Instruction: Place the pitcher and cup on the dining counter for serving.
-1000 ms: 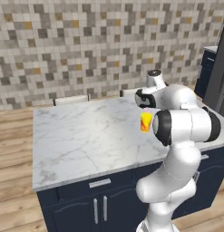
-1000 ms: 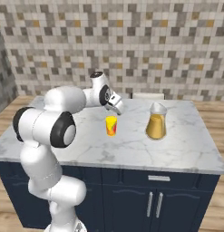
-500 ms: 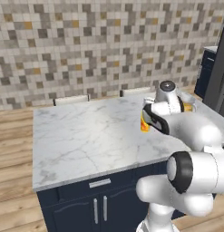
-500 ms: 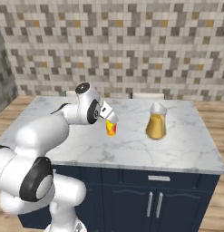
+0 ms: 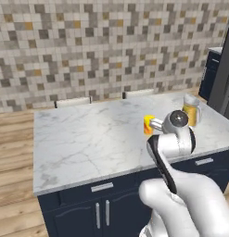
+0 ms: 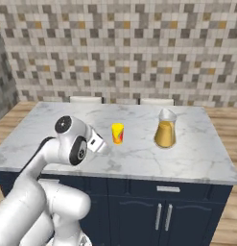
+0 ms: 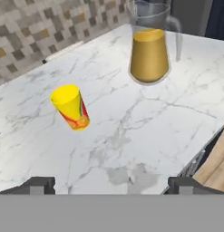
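The pitcher (image 7: 149,50) stands upright on the marble worktop (image 7: 131,131), ahead of the fingers (image 7: 111,185) and off to one side in the hand view, its lower body filled with amber liquid and its handle turned away from the cup. The cup (image 7: 71,107), yellow with red blotches, stands nearer the fingers and apart from the pitcher, with bare marble between the two. The fingers are spread wide with nothing between them; their dark tips rise at the two lower corners of the hand view, clear of both things. In the right base view the cup (image 6: 117,133) sits just beyond the hand and the pitcher (image 6: 165,129) farther along the worktop (image 6: 196,158). Behind the worktop runs a mosaic tile wall (image 6: 139,48).
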Controlling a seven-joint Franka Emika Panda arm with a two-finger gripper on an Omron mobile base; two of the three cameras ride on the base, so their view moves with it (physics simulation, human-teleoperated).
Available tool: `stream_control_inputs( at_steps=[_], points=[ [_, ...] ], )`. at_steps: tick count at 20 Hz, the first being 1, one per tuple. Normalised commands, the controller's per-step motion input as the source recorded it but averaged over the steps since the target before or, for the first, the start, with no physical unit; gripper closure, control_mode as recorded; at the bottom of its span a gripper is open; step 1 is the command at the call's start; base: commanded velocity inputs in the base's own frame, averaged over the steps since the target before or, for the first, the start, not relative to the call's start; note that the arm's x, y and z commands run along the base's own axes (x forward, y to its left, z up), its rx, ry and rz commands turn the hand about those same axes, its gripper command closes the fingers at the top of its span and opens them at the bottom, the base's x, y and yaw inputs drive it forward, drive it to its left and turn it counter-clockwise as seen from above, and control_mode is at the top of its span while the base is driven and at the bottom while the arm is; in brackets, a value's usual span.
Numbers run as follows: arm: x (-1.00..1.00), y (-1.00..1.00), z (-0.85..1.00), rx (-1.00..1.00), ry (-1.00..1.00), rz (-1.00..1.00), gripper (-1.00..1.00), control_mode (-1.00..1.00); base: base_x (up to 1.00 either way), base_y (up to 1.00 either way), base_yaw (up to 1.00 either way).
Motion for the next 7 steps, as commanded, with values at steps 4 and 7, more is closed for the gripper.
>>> stream_control_inputs(
  at_steps=[4, 7],
  points=[
    [-0.84, 0.00, 0.77, -0.05, -0.60, -0.03, -1.00, -1.00, 0.00, 0.00, 0.00],
    [-0.06, 0.00, 0.00, 0.00, -0.01, 0.00, -1.00, -1.00, 0.00, 0.00, 0.00]
  ],
)
